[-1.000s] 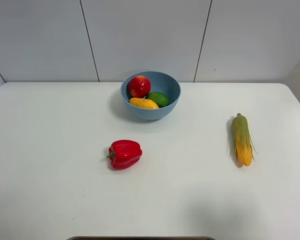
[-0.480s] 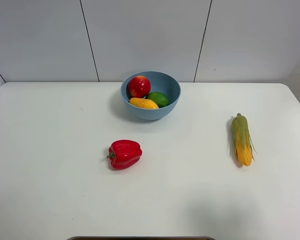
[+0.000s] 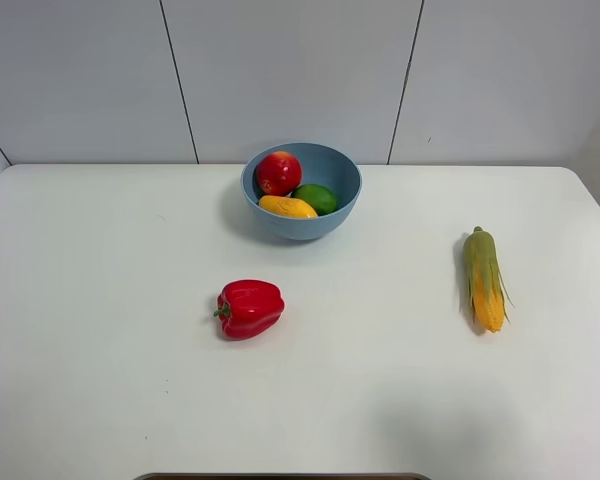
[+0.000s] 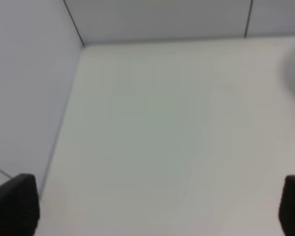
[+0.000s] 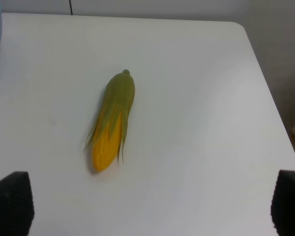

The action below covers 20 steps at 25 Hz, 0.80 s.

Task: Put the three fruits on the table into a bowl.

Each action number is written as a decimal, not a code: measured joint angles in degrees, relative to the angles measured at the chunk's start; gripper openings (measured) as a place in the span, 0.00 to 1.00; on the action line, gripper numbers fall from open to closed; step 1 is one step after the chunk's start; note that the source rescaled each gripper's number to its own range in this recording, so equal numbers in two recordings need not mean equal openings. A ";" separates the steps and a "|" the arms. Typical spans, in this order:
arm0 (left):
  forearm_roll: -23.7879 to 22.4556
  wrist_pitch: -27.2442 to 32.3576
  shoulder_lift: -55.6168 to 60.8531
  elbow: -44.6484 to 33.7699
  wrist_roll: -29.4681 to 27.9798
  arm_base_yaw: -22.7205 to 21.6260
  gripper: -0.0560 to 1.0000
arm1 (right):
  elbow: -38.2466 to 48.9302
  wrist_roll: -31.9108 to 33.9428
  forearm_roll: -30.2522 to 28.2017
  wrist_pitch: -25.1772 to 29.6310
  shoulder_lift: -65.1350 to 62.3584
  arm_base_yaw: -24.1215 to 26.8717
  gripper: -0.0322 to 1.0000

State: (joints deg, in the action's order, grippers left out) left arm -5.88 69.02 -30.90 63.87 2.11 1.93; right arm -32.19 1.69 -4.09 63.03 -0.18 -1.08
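The white flat tabletop [image 3: 100, 380] lies open across its left side and near edge. Obstacles: a light-blue plastic bowl [image 3: 325, 222] at the back middle, a glossy red bell pepper [image 3: 249, 308] centrally, and a green-husked corn cob [image 3: 483, 277] on the right.

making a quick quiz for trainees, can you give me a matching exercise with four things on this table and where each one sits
Things:
1. apple
2. bell pepper
3. corn cob
4. lime

Places:
A. lying alone on the table's right side
B. in the bowl, on its left side
C. on the bare table in front of the bowl
D. in the bowl, to the right, beside the mango

Pairs: 1-B, 2-C, 3-A, 4-D
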 joint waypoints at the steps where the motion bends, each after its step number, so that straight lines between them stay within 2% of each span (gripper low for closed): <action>1: 0.27 -0.69 1.87 -2.41 -0.37 0.00 1.00 | 0.00 0.00 0.00 0.00 0.00 0.00 0.93; 10: 1.10 -4.24 16.49 -19.67 -2.81 0.00 1.00 | 0.00 0.00 0.00 0.00 0.00 0.00 0.93; 20: 1.10 -7.11 29.43 -31.74 -5.76 0.00 1.00 | 0.00 0.00 0.00 0.00 0.00 0.00 0.93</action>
State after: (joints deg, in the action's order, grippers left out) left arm -4.78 61.91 -1.47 32.13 -3.66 1.93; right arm -32.19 1.69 -4.09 63.03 -0.18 -1.08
